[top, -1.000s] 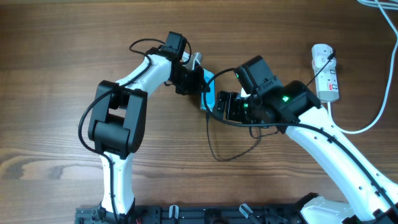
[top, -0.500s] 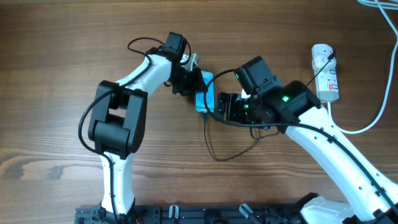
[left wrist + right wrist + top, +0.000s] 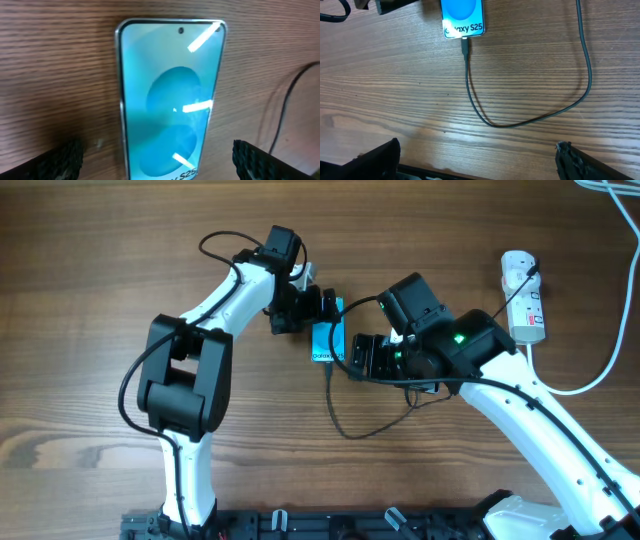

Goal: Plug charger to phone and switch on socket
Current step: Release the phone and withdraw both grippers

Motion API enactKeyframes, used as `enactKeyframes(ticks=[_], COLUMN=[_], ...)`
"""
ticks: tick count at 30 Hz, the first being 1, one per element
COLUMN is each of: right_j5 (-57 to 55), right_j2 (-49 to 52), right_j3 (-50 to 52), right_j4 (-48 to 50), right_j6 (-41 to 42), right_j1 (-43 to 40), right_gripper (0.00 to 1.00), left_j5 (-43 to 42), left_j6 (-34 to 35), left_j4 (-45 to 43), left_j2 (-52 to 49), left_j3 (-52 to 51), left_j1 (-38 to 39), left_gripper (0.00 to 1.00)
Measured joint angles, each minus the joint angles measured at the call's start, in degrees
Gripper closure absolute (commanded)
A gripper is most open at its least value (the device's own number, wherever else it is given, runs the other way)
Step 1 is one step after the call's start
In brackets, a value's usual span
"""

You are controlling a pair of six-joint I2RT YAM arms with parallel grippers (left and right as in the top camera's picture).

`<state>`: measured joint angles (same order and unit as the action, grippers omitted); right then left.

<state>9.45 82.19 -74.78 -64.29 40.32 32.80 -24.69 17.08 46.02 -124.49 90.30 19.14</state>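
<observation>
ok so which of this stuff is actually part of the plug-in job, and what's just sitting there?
Job: phone; charger, tip at the phone's bottom edge; socket.
Just there: white cord running off to the right; wooden table.
</observation>
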Motion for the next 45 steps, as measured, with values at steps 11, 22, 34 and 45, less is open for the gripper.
enactKeyframes(ticks=[11,22,34,45], right_j5=[-1.88,-6.6,-10.88,-18.4], right_j2=[0.0,0.0,0.0,0.0], right_j3=[0.0,0.0,-1.14,-1.57], right_j4=[-2.6,-2.62,-1.16,7.74], right_j6=[0.0,0.0,-3.15,-12.92], right_j1=[0.0,-0.02,-17.49,-45.77], right_gripper=[0.0,0.0,0.0,0.0], left_j5=[12.31,19.3,19.32,19.32], left_j6=[7.67,8.76,8.76,8.76], left_j4=[4.09,10.49,18.08,18.1], left_j2=[6.25,39.39,40.11,40.11], left_j3=[-1.88,-1.86,-1.86,-1.86], left_j1=[-4.96,-5.6,-5.6,-5.6], left_gripper=[0.0,0.0,0.0,0.0])
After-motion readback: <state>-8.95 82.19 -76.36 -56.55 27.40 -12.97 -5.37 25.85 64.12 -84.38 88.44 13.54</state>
